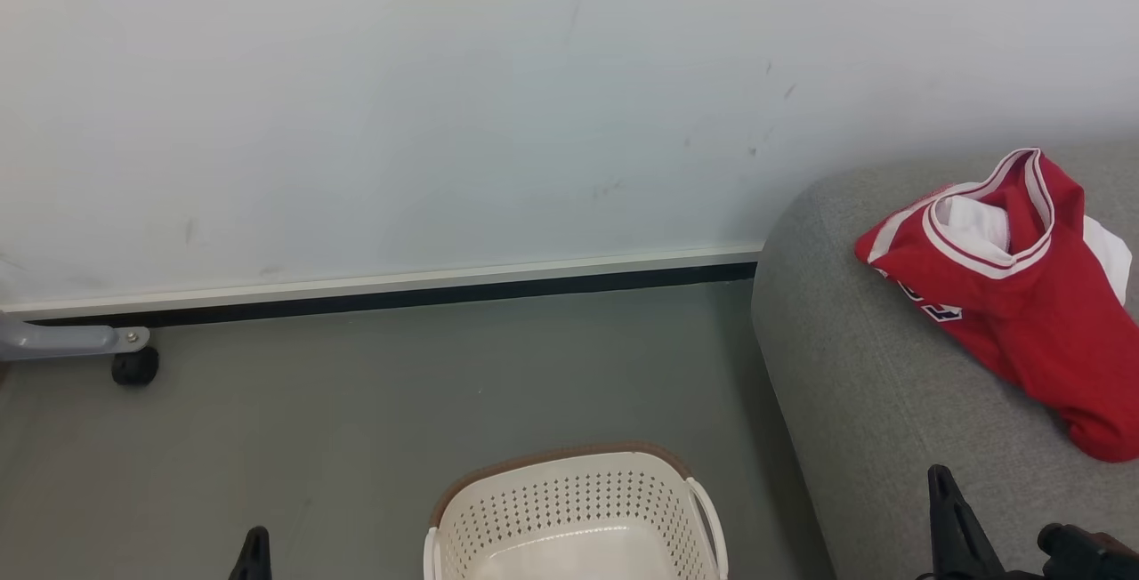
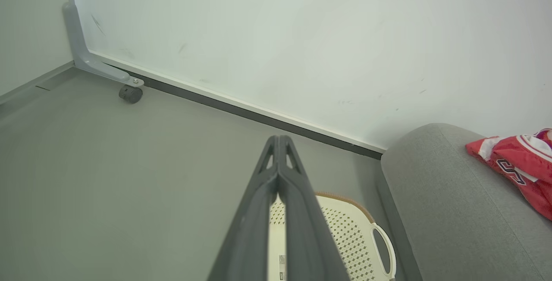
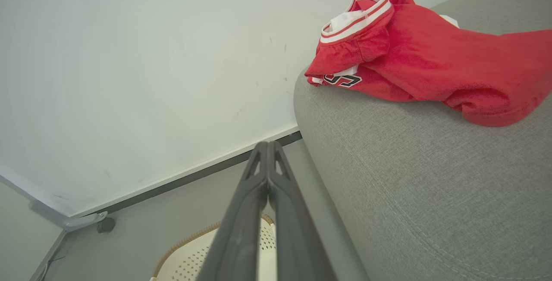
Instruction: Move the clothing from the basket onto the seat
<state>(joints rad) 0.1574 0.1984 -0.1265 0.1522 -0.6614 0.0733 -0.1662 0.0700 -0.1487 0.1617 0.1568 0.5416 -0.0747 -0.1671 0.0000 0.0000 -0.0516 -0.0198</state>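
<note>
Red clothing's on the seat, basket looks emptied out

The clothing lies crumpled near the wall-side end of the seat, a bit in from its rounded corner, with nothing gripping it. The basket sits on the floor just beside the seat's edge, and what shows of its inside is bare, so the job looks pretty much done. The left gripper and right gripper are both pinched closed on nothing.

The basket stands on the floor, just left of the seat and before the wall. The clothing lies on the seat, well apart from the basket. A caster sits on the floor, far left, at the wall's foot.
</note>
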